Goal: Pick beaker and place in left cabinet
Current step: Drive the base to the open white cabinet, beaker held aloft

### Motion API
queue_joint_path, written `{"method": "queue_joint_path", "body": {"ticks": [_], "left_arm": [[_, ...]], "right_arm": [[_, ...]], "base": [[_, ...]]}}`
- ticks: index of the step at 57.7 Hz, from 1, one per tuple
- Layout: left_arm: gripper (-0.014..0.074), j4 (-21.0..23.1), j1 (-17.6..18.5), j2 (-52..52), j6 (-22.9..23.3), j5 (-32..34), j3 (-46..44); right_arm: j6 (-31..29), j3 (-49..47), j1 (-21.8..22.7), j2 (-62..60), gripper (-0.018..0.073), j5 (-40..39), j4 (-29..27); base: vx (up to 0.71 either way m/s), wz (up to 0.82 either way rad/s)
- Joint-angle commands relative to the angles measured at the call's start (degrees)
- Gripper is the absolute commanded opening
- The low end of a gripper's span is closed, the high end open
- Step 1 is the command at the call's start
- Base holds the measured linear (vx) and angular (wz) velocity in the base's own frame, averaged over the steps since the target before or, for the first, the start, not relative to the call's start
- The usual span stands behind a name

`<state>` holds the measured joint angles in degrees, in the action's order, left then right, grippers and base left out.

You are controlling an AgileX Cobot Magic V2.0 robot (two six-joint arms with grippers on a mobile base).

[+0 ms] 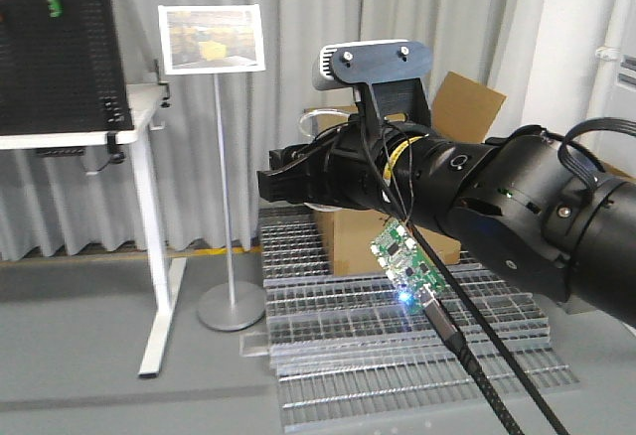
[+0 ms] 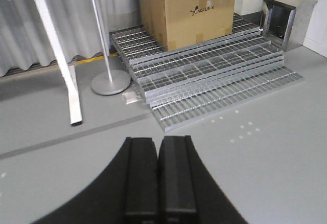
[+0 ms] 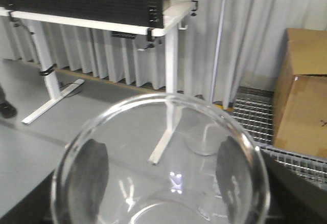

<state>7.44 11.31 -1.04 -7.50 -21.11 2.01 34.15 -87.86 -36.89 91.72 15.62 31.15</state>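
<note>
A clear glass beaker (image 3: 161, 132) fills the lower part of the right wrist view, its round rim towards the camera. My right gripper (image 3: 163, 183) is shut on it, and the dark fingers (image 3: 94, 168) show through the glass on both sides. My left gripper (image 2: 158, 150) is shut and empty, its two black pads pressed together above the grey floor. A black arm with a wrist camera (image 1: 373, 63) crosses the front view, its gripper end (image 1: 276, 185) pointing left. The beaker does not show clearly there. I cannot identify a left cabinet in any view.
A white desk (image 1: 70, 139) with a black pegboard stands at the left. A sign stand (image 1: 231, 306) is beside it. Stacked metal grates (image 1: 397, 346) carry a cardboard box (image 2: 196, 6). A small open-fronted metal box (image 2: 281, 17) stands at the far right in the left wrist view.
</note>
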Motion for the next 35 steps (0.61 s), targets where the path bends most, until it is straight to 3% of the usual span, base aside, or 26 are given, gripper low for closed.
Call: {"method": "queue_joint_path", "body": {"ticks": [1,35], "left_arm": [[-0.0006,0.6,0.3,-0.6,0.1,4.7,-1.1],[-0.0006,0.6,0.3,-0.6,0.1,4.7,-1.1]], "right_arm": [[0.0,-2.1,0.4,-2.7,0.0054,-4.3,0.9],[0.0,-2.1,0.4,-2.7,0.0054,-4.3,0.9]], "base": [[0.55,-0.24],[0.5,-0.35]]}}
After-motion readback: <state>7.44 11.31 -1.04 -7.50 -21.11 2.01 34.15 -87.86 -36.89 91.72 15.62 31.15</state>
